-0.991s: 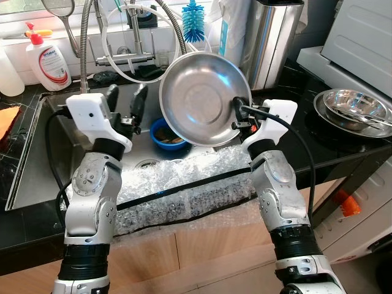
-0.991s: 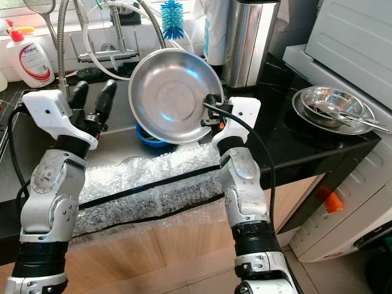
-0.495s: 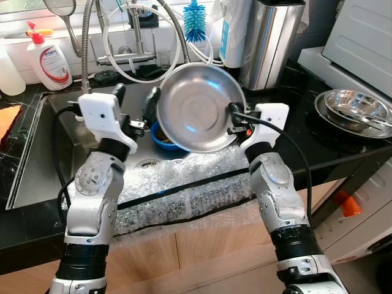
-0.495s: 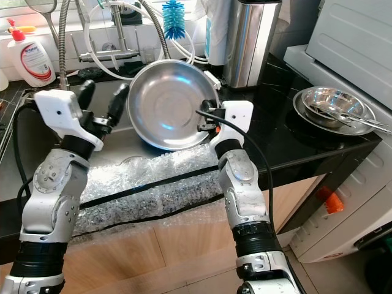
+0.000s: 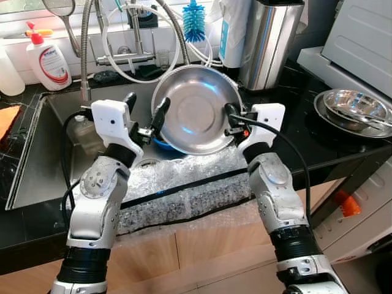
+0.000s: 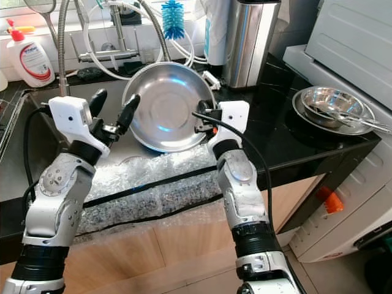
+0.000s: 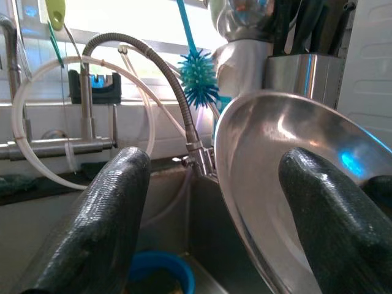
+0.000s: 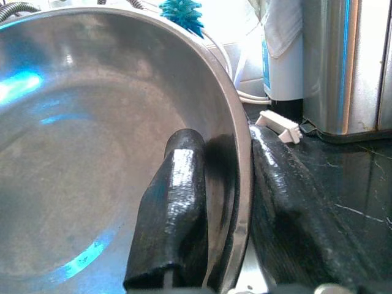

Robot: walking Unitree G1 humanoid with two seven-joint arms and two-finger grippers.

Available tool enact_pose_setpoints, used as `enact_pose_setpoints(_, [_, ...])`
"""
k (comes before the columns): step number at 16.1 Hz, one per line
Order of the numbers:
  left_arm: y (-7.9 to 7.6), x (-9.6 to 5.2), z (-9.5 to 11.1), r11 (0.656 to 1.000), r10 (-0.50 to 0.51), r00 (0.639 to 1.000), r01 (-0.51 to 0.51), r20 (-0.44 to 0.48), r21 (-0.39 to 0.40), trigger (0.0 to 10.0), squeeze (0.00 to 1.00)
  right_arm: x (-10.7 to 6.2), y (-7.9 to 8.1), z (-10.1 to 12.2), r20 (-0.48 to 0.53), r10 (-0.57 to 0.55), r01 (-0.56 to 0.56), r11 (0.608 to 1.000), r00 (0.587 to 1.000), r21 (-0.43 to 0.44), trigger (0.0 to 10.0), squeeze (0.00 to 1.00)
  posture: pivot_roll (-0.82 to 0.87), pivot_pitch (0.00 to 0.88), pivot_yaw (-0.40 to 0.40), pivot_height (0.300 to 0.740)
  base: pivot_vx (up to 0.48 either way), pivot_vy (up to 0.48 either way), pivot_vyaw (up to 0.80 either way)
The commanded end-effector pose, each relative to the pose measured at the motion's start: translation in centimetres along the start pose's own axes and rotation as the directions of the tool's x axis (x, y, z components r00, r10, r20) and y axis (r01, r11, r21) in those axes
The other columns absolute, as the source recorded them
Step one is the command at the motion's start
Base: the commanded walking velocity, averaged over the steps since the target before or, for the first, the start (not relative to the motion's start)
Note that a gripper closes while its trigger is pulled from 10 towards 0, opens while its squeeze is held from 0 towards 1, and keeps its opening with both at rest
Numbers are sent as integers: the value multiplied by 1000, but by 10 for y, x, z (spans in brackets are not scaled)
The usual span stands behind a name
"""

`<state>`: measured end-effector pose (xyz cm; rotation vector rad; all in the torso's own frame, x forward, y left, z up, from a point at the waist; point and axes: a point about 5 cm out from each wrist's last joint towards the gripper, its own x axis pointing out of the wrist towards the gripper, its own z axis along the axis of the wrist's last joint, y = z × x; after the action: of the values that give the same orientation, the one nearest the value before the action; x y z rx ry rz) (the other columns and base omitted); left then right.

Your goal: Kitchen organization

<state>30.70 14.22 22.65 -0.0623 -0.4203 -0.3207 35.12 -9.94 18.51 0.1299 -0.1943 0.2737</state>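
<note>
Over the sink [image 5: 37, 159], I have the right gripper [image 5: 229, 120] clamped on the right rim of a steel plate [image 5: 196, 110], one finger on the inner face and one behind, as the right wrist view shows with the finger [image 8: 174, 208] pressed against the metal. The plate is tilted up on edge, its hollow facing me, above the blue bowl [image 5: 160, 144] that sits in the basin. My left gripper [image 5: 146, 114] is at the plate's left edge with its fingers spread wide; the right-hand finger [image 7: 331, 208] lies just in front of the rim, the other [image 7: 98, 226] well apart from it, and I cannot tell whether either touches. Bubble wrap [image 5: 184, 190] covers the near edge of the counter. Far behind are the faucet hose [image 5: 177, 27], a blue bottle brush [image 5: 193, 21] and a soap bottle [image 5: 49, 58]. To the right, on the black counter [image 5: 288, 79], steel bowls [image 5: 355, 107] sit stacked.
</note>
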Motion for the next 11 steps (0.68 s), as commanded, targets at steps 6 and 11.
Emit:
enact_pose_setpoints(6, [-3,-2,-10,999,-27,997,29,-67,18,10000,0,0,7,6,43,43,-43,999,998,8,10000,0,9,0,-11,740,0,0,0])
enact_pose_setpoints(11, [-2,-1,-11,1000,-6,997,8,-71,24,3333,0,0,8,6,49,53,-54,999,997,3,10000,0,11,0,-10,740,0,0,0])
